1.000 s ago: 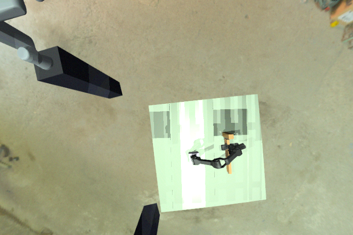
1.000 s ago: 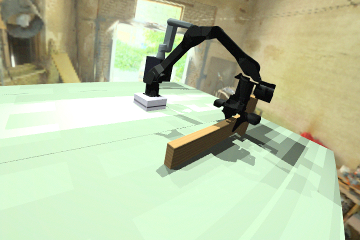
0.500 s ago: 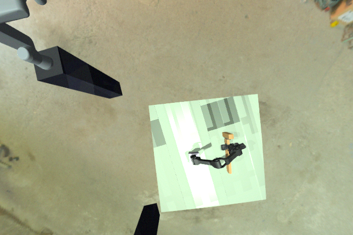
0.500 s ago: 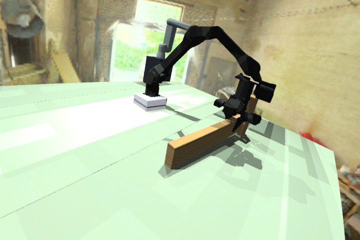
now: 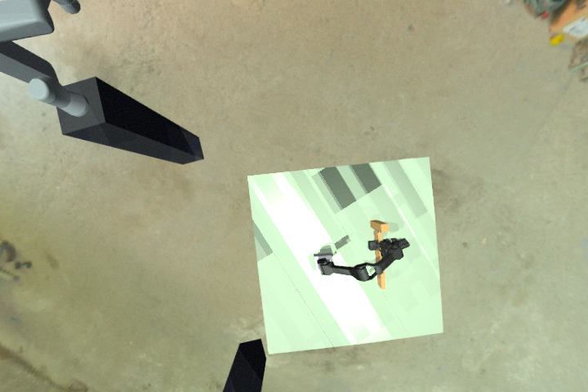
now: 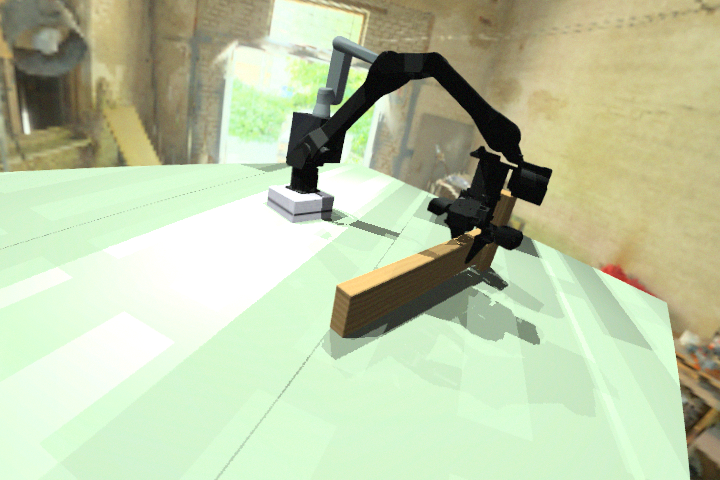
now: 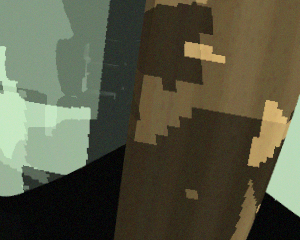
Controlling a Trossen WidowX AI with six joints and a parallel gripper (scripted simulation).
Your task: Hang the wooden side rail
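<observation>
The wooden side rail [image 5: 381,280] [image 6: 395,283] [image 7: 210,100] lies on its narrow edge, its far end low at the table. Whether that end touches the table is hard to tell. My gripper [image 5: 380,246] [image 6: 469,240] [image 7: 172,159] is shut on the rail near its post end, with a finger on each side. The wooden headboard post [image 5: 379,225] [image 6: 502,216] stands upright at that end, partly hidden behind the gripper in the exterior view. The rail's end is very close to the post. The hooks, slot and pins are hidden or too small to make out.
The pale green table [image 5: 295,323] [image 6: 230,367] carries the arm's light base block [image 6: 299,204], left of the rail in the overhead view. The arm arches from it to the gripper. Dark and bright patches of light lie across the table. Large dark lamp-like parts show at the overhead view's left.
</observation>
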